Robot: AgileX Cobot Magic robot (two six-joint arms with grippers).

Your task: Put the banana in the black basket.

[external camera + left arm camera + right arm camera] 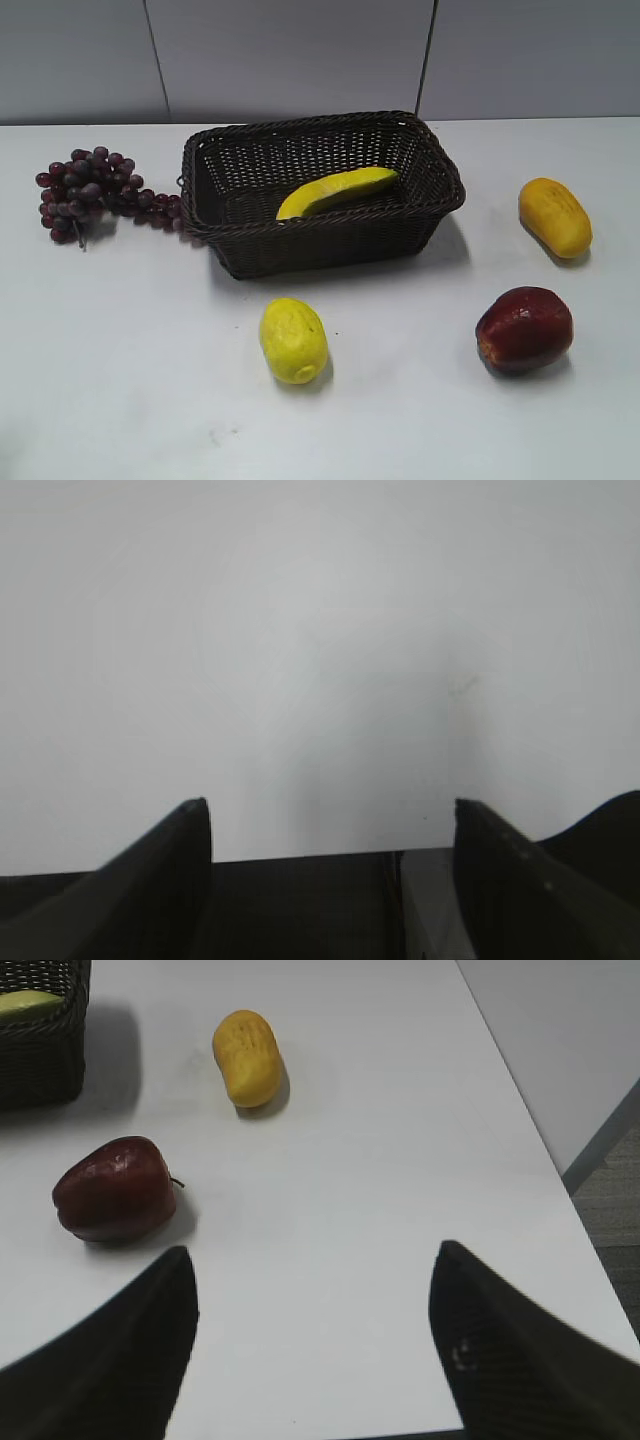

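Banana lies inside the basket, tilted against its wall. Left claw and right claw both spread wide, holding nothing above the surface.

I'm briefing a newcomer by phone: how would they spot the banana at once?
Find the dark woven wicker basket at the back middle of the white table. Inside it lies the long, curved yellow banana. The stubby lemon and plump orange-yellow mango lie outside on the table.
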